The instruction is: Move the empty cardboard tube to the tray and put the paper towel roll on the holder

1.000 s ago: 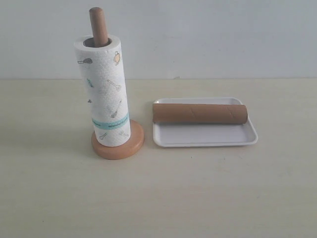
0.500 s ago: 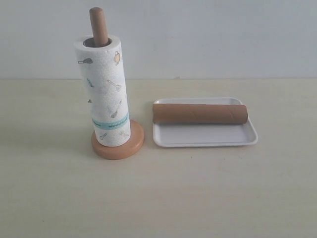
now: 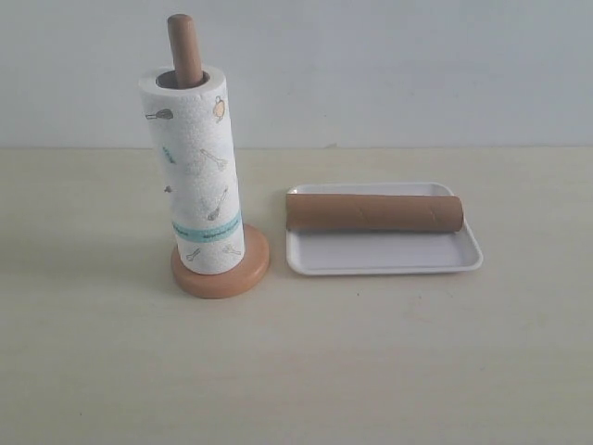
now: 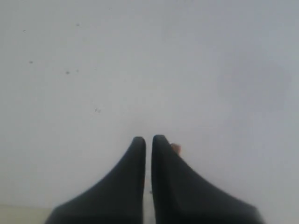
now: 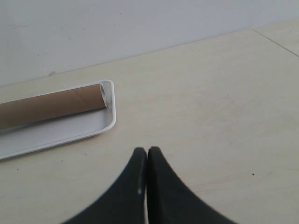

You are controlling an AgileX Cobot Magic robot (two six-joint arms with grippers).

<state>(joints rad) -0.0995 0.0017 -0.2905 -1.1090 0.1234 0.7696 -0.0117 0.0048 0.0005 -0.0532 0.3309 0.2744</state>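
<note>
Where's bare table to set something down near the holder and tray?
Free: wide table strip in front of holder and tray; left of the holder; right of the tray; the tray's front half, ahead of the cardboard tube. Crowded: the narrow gap between holder base and tray.

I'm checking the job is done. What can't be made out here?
1. Holder pole within the roll: exterior view, roll hides it.
2. Other ends of tube and tray: right wrist view, cut by the picture's edge.
3. Left wrist view: only left gripper, the wall, a strip of table and a small brown tip.
</note>
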